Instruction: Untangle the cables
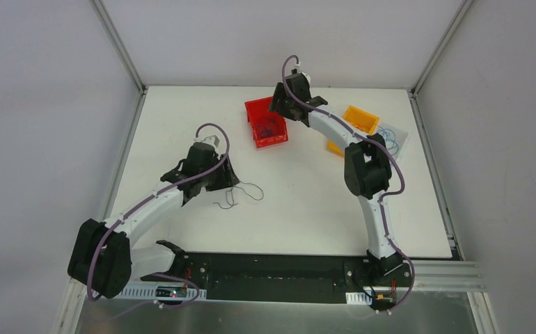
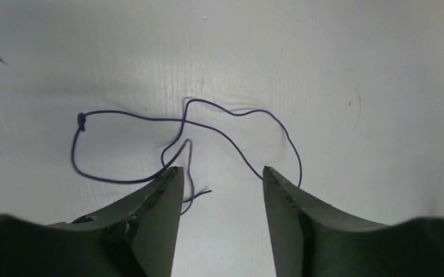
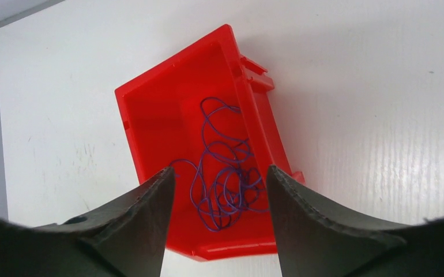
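Observation:
One dark purple cable (image 2: 145,119) lies in loose loops on the white table (image 1: 300,209), just ahead of my left gripper (image 2: 221,173). That gripper is open; the cable runs under both fingertips and only a loose end lies in the gap. From above, this cable (image 1: 232,198) sits right of the left gripper (image 1: 225,179). A tangle of purple cables (image 3: 228,182) rests in the red bin (image 3: 150,121). My right gripper (image 3: 221,169) hovers open above it, holding nothing. Thin blue cables (image 1: 388,137) lie at the far right.
The red bin (image 1: 266,122) stands at the table's far middle. An orange bin (image 1: 360,120) sits to its right, partly behind the right arm, with its near end showing below the arm. Grey walls enclose the table on three sides.

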